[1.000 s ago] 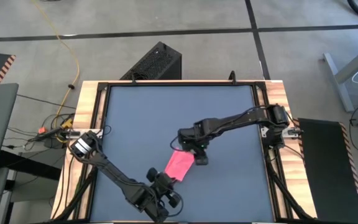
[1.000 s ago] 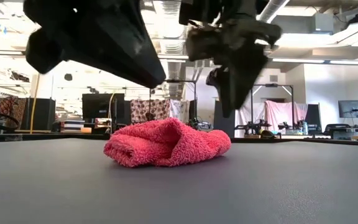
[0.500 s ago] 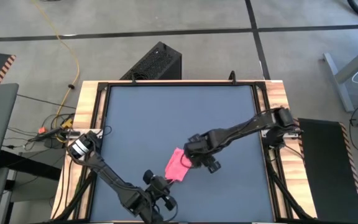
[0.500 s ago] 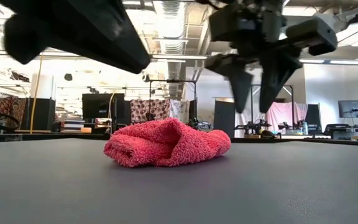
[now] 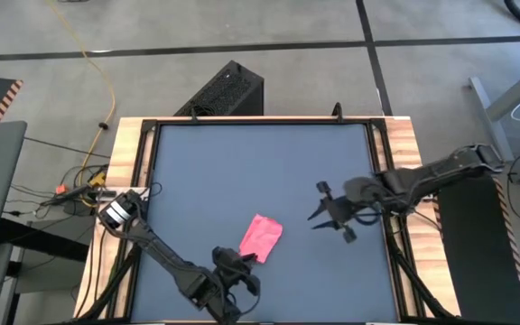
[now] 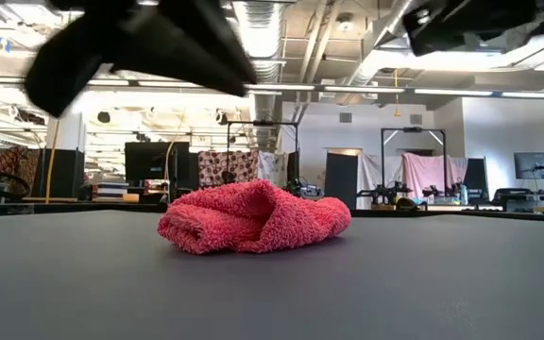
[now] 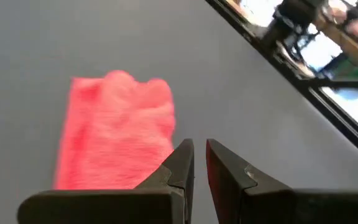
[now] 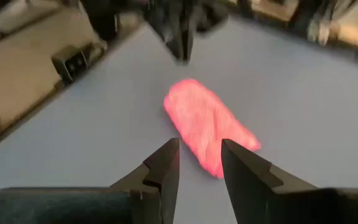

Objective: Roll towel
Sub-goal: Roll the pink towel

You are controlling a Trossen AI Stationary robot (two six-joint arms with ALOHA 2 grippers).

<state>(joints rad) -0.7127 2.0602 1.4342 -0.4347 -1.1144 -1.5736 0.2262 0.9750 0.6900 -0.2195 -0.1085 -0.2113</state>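
1. The towel (image 5: 261, 237), a bright pink cloth bundled into a loose roll, lies on the dark grey mat (image 5: 260, 171), free of both arms.
2. The right gripper (image 5: 329, 209) hangs over the mat, well apart from the towel on its right. Its fingers (image 8: 166, 163) stand partly apart with a clear gap, and they hold nothing.
3. The left gripper (image 5: 234, 275) sits just beside the towel's near end. Its fingers (image 7: 180, 163) are almost together, only a thin slit between them, gripping nothing.

Bright overhead lighting; wrist views motion-blurred; soft shadows.
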